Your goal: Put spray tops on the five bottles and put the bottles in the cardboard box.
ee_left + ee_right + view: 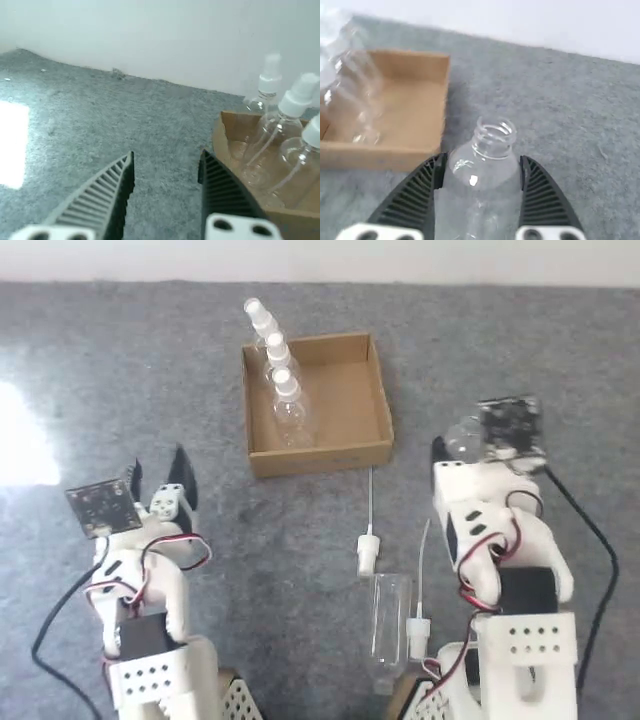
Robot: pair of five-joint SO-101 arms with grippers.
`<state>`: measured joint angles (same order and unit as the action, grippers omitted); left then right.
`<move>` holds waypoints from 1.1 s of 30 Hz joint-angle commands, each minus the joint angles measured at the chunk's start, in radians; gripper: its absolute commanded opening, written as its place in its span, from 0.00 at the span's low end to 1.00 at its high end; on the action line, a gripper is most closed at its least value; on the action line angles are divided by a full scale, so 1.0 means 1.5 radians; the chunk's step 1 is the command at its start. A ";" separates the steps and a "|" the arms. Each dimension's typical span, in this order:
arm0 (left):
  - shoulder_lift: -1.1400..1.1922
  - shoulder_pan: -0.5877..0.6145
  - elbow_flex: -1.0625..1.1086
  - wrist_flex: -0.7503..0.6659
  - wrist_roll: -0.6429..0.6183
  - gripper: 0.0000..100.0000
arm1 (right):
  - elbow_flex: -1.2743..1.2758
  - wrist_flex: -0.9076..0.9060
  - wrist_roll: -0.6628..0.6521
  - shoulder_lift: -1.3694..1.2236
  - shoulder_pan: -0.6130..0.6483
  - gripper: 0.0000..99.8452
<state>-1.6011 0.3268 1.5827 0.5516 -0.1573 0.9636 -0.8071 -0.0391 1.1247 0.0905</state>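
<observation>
Three clear bottles (283,390) with white spray tops stand along the left side of the cardboard box (345,452); they also appear as capped bottles (280,145). My right gripper (480,167) is shut on an uncapped clear bottle (482,170), held right of the box, seen from above as a bottle (462,437). Another uncapped bottle (388,625) lies on the carpet between the arms. Two loose spray tops (367,550) (419,625) lie beside it. My left gripper (167,170) is open over bare carpet, left of the box.
Grey carpet (120,370) covers the table. A white wall (175,35) runs behind the box. Cables (595,570) trail from the wrist cameras.
</observation>
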 commanded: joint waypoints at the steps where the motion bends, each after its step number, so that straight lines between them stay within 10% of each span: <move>1: 0.004 -0.059 -0.102 0.134 0.003 0.23 | 0.030 0.066 0.039 0.042 -0.034 0.07; 33: 0.029 -0.447 -0.193 0.384 0.098 0.30 | 0.124 0.185 0.043 0.070 -0.122 0.07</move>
<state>-1.5919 -0.3176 1.3479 1.1224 -0.0376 1.1615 -0.5554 0.0161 1.2106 -0.0767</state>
